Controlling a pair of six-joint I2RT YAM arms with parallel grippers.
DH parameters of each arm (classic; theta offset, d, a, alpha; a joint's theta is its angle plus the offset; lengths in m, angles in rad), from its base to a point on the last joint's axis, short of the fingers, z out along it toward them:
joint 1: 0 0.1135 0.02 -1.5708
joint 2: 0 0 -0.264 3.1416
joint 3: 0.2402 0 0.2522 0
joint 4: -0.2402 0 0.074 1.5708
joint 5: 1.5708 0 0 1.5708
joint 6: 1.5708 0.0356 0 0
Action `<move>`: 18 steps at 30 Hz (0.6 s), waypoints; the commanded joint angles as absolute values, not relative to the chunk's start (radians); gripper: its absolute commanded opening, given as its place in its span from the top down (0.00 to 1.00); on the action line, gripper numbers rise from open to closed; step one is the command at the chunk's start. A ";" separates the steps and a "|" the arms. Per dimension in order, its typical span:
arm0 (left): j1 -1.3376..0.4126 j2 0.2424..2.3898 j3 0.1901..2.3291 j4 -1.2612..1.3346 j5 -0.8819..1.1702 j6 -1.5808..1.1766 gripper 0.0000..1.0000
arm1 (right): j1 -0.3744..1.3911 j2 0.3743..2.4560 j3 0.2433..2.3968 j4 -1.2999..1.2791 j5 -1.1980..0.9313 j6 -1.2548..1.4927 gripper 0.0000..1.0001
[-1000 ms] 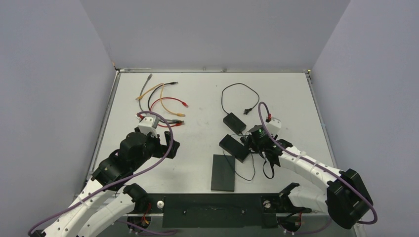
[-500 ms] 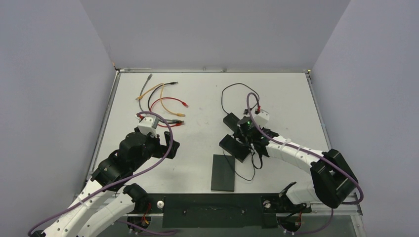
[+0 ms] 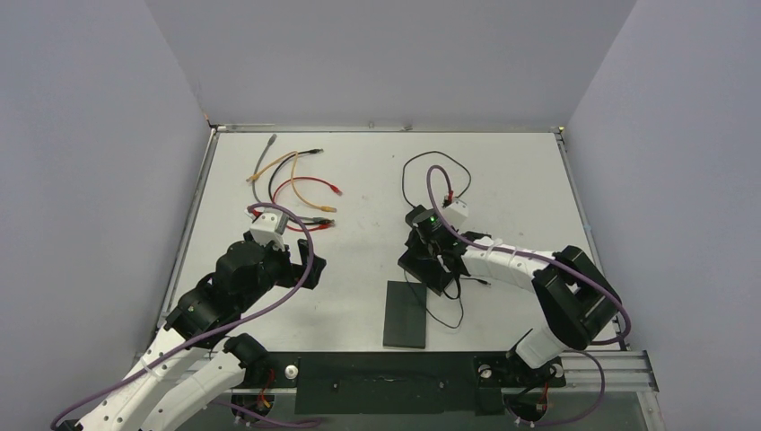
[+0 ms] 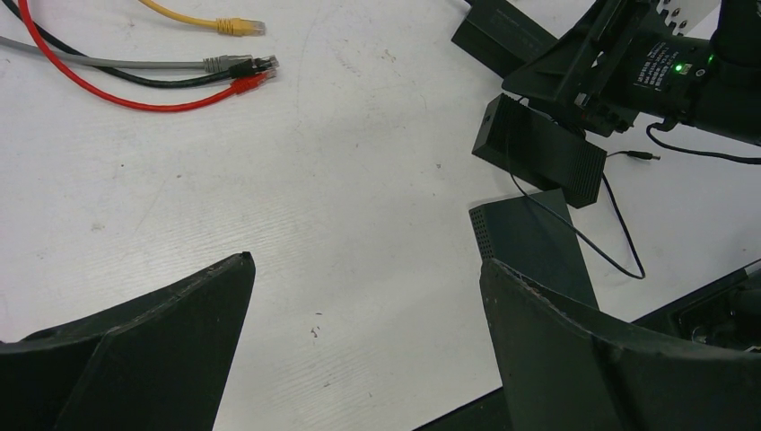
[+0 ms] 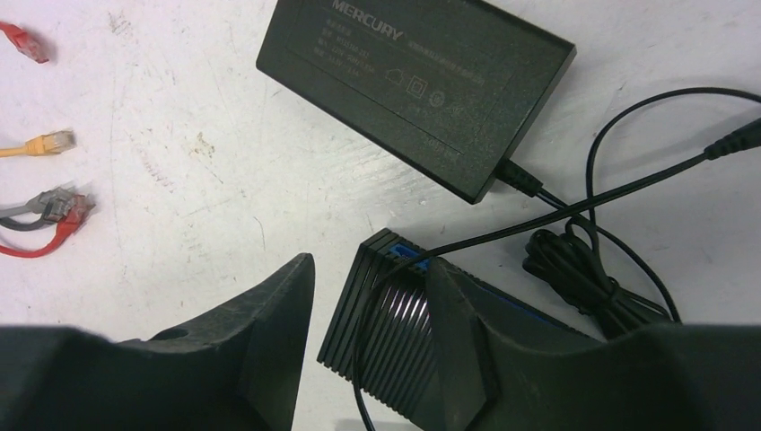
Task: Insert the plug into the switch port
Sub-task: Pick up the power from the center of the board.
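The switch (image 5: pixel 395 332) is a black ribbed box with a blue port face (image 5: pixel 408 261), lying just below the MERCURY power adapter (image 5: pixel 417 85). A thin black cable crosses its top. The small barrel plug (image 4: pixel 648 156) lies loose on the table to the switch's right, also seen as plug (image 5: pixel 734 139). My right gripper (image 5: pixel 370 262) hovers open over the switch's port end, with one finger (image 5: pixel 260 341) off its left side and the other above its ribbed top, gripping nothing. The switch (image 3: pixel 422 268) sits under the right gripper (image 3: pixel 427 244). My left gripper (image 4: pixel 366 260) is open over bare table.
A flat black slab (image 3: pixel 406 314) lies near the front edge below the switch. Several network cables (image 3: pixel 292 184) lie at the back left, their plugs (image 4: pixel 242 70) ahead of the left gripper. A coiled bundle of black cord (image 5: pixel 574 269) sits right of the switch.
My right arm has swung left, bringing its gripper from right of the switch to over its port end, with the jaws a little narrower. The left arm has not moved.
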State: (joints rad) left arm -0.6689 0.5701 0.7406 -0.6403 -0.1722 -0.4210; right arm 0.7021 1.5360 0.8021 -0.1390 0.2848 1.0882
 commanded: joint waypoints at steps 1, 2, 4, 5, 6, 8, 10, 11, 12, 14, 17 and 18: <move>-0.663 0.562 0.743 -0.621 -0.163 -0.404 0.03 | 0.709 1.560 0.836 -0.066 0.272 1.127 0.56; -0.663 0.560 0.744 -0.621 -0.163 -0.403 0.03 | 0.709 1.566 0.837 -0.065 0.272 1.130 0.57; -0.663 0.559 0.743 -0.622 -0.163 -0.403 0.03 | 0.710 1.575 0.841 -0.063 0.273 1.133 0.58; -0.663 0.559 0.744 -0.623 -0.165 -0.403 0.03 | 0.710 1.577 0.841 -0.062 0.273 1.133 0.59; -0.664 0.557 0.745 -0.623 -0.166 -0.403 0.03 | 0.709 1.582 0.842 -0.062 0.274 1.134 0.59; -0.663 0.555 0.744 -0.623 -0.167 -0.403 0.03 | 0.709 1.588 0.842 -0.061 0.275 1.138 0.61; -0.663 0.555 0.744 -0.624 -0.167 -0.403 0.03 | 0.708 1.592 0.843 -0.061 0.272 1.138 0.63; -0.663 0.555 0.743 -0.624 -0.168 -0.403 0.03 | 0.708 1.592 0.844 -0.064 0.274 1.137 0.63; -0.663 0.554 0.743 -0.623 -0.168 -0.403 0.03 | 0.709 1.592 0.843 -0.064 0.276 1.138 0.64; -0.663 0.554 0.744 -0.624 -0.167 -0.402 0.03 | 0.709 1.590 0.839 -0.070 0.293 1.137 0.65; -0.663 0.552 0.744 -0.623 -0.167 -0.402 0.03 | 0.708 1.593 0.835 -0.083 0.310 1.137 0.65; -0.663 0.552 0.744 -0.623 -0.167 -0.402 0.03 | 0.708 1.594 0.835 -0.085 0.318 1.138 0.65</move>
State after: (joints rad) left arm -0.6674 0.5598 0.7391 -0.6403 -0.1719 -0.4133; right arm 0.7021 1.5856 0.8097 -0.1032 0.2733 1.1210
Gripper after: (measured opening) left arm 0.972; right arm 0.353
